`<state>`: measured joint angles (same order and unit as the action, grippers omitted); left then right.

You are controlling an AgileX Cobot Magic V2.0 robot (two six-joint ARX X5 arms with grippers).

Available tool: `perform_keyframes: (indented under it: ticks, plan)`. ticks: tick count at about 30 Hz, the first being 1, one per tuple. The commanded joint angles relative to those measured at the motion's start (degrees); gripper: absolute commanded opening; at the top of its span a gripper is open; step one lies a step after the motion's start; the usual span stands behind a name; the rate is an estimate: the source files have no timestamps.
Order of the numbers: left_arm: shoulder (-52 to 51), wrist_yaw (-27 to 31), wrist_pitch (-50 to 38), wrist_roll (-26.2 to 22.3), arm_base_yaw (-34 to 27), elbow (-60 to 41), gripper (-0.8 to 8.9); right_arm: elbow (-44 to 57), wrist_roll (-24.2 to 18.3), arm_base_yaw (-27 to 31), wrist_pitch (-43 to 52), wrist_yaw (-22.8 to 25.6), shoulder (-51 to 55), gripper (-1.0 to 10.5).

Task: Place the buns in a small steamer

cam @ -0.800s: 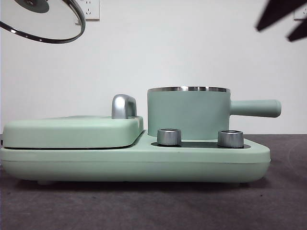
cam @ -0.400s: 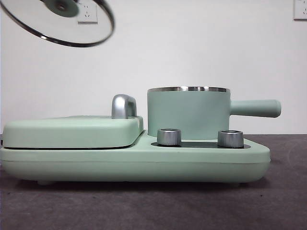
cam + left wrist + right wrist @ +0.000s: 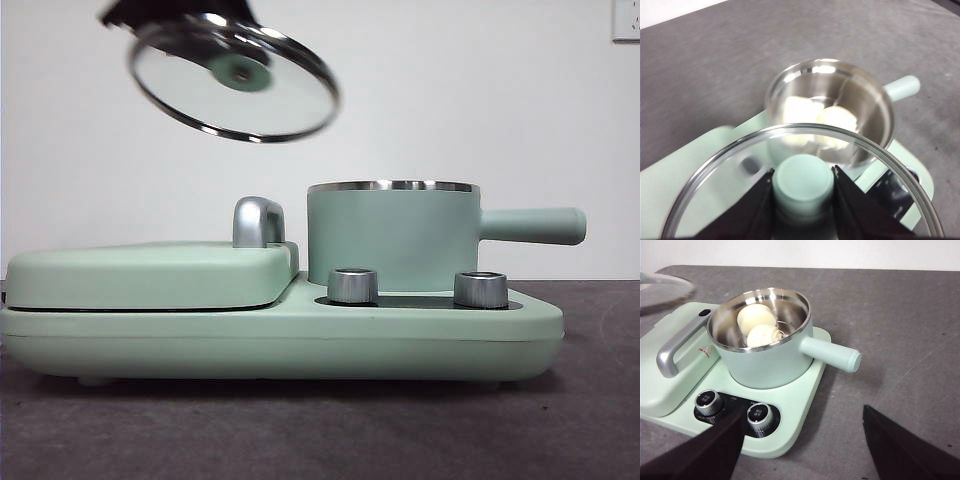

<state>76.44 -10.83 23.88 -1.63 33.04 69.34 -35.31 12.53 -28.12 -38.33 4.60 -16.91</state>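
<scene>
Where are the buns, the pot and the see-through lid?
buns (image 3: 758,325): right wrist view, top of one bun.
small steamer (image 3: 392,240): front view, green side wall.
glass lid (image 3: 190,85): front view, glass pane.

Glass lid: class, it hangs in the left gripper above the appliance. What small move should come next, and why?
Probably carry the glass lid sideways until it is centred over the small steamer, then lower it. Both buns already lie inside the open pot, and the left gripper, shut on the lid's knob, holds it tilted, off to the griddle side.
</scene>
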Motion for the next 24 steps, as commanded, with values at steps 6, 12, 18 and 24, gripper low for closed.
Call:
perform_keyframes:
  ticks: [6, 12, 18, 24]
  plan:
    - [8.0, -0.3, -14.6, -0.5, 4.4, 0.9, 0.10, -0.3, 1.0, -0.4, 0.5, 0.2, -0.2, 3.6]
    - [12.9, -0.3, -22.3, -2.9, 6.4, 1.1, 0.10, -0.3, 1.0, -0.4, 0.4, 0.2, -0.2, 3.6]
    - [17.3, -0.2, -29.4, -4.0, 6.8, 1.1, 0.10, -0.3, 1.0, -0.4, -0.7, 0.2, -0.2, 3.6]
    - [20.7, -0.2, -34.8, -4.0, 6.7, 1.2, 0.10, -0.3, 1.0, -0.4, -2.0, 0.2, -0.2, 3.6]
